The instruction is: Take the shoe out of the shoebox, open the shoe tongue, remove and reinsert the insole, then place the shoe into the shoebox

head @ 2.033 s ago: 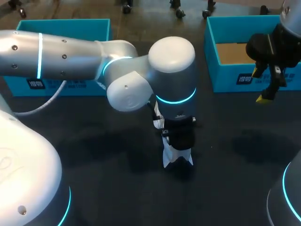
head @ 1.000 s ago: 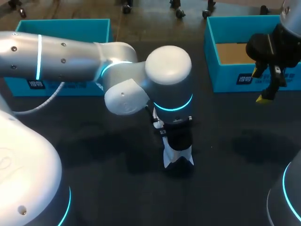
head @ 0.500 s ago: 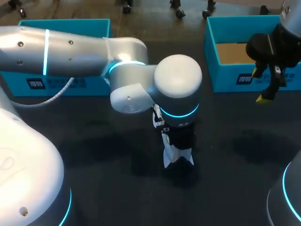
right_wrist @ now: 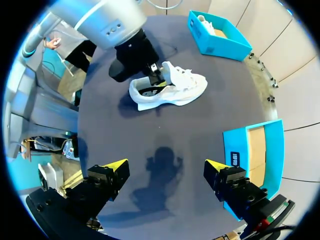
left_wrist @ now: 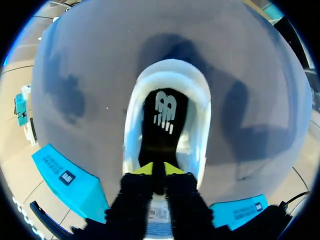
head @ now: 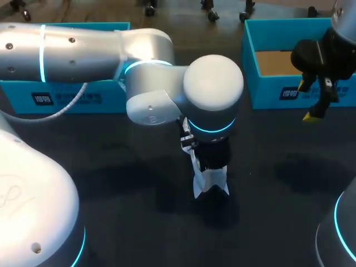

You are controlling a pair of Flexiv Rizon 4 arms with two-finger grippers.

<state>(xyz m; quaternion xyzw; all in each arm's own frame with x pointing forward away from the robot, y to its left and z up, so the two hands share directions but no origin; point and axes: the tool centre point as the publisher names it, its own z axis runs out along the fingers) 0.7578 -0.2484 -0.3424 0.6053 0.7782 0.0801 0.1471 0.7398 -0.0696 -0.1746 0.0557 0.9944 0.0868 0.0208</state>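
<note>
A white shoe lies on the dark table, mostly hidden under my left arm in the head view. From the left wrist, its black insole shows inside the white collar. My left gripper points down into the shoe's mouth by the tongue label. Its yellow tips stand only slightly apart, and nothing is visibly pinched. The right wrist view shows the shoe from the side with the left gripper at its opening. My right gripper hangs wide open and empty beside the right shoebox.
A second teal box stands at the back left; it holds another shoe in the right wrist view. The right shoebox shows a bare cardboard floor. Dark tabletop lies in front of the shoe.
My left arm's wrist has shifted a little to the right over the shoe and its forearm has risen. The shoe and the right arm have stayed put.
</note>
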